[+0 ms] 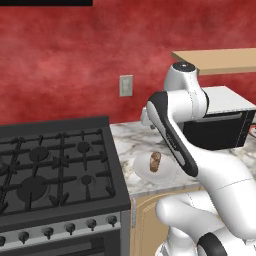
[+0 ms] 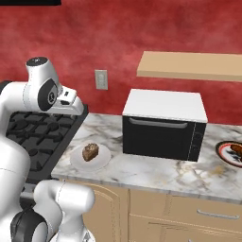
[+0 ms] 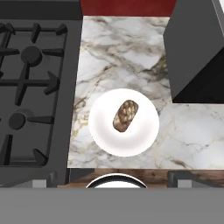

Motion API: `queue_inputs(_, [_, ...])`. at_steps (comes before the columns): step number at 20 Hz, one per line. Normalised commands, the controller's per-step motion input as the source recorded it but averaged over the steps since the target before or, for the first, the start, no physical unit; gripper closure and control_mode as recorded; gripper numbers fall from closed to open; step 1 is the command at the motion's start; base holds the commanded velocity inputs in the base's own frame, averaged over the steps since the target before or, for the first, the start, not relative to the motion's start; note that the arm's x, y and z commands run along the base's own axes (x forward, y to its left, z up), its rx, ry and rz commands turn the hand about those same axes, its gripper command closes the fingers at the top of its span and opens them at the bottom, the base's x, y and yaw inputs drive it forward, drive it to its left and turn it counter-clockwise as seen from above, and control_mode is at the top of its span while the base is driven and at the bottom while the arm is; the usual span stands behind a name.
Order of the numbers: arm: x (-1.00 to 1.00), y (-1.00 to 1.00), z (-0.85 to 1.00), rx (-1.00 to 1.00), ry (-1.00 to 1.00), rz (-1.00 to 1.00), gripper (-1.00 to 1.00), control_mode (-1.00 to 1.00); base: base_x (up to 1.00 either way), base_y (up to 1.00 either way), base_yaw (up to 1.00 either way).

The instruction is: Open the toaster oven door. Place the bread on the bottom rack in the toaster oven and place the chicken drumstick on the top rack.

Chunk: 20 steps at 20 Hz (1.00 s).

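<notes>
Inspecting from above with my tool spread wide and empty, I judge the shut toaster oven door on the worktop stiff, hinged, best gripped by its bar handle.

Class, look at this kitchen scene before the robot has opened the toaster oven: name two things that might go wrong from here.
1. The toaster oven door is shut, and its handle is a slim bar; the fingers may slip off it.
2. The white plate with the bread sits on the counter just left of the toaster oven; the swinging arm might knock it.
</notes>
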Motion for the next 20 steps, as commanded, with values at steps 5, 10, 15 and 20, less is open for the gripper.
queue_inputs(5, [0.00,0.00,0.00,0.00,0.00,0.00,-1.00,1.00,0.76,0.10,0.00])
queue_inputs(10, [0.00,0.00,0.00,0.00,0.00,0.00,-1.00,1.00,0.53,0.11,-0.02])
queue_inputs(15, [0.00,0.00,0.00,0.00,0.00,0.00,-1.00,1.00,0.00,0.00,0.00])
queue_inputs(20, [0.00,0.00,0.00,0.00,0.00,0.00,-1.00,1.00,0.00,0.00,0.00])
